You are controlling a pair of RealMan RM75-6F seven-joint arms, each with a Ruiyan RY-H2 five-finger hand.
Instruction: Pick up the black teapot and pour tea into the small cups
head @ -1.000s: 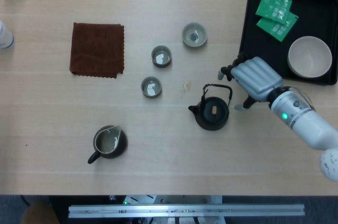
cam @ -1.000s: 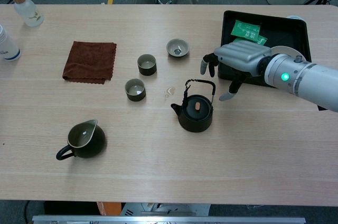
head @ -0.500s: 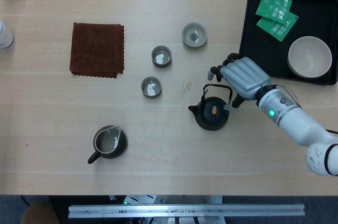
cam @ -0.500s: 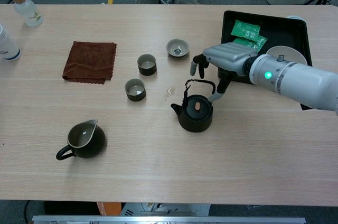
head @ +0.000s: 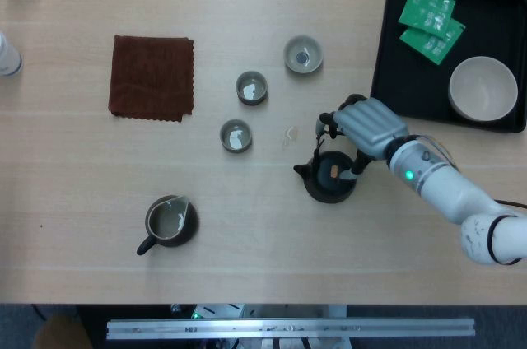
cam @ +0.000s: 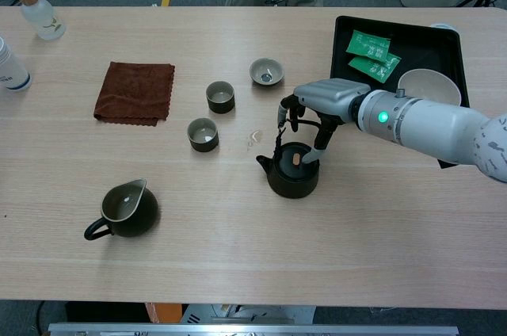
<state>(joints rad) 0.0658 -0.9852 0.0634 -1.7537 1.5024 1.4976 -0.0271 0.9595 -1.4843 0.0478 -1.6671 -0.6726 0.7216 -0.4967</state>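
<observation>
Teapot [head: 330, 181] sits mid-table [head: 247, 267] with the right hand [head: 368, 123] over its handle, three small cups [head: 251, 87] just up-left, pitcher [head: 169, 222] down-left, cloth [head: 152, 76] far left, tray [head: 387, 53] top right.

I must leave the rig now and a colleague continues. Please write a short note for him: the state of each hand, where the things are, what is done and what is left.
Right hand: over the black teapot, fingers curled around its raised handle; a firm grip cannot be confirmed.
Left hand: not in view.
The teapot stands on the table, spout toward the three small cups.
Done: the reach to the handle.
Left: secure the grip, lift, pour into each cup.
</observation>
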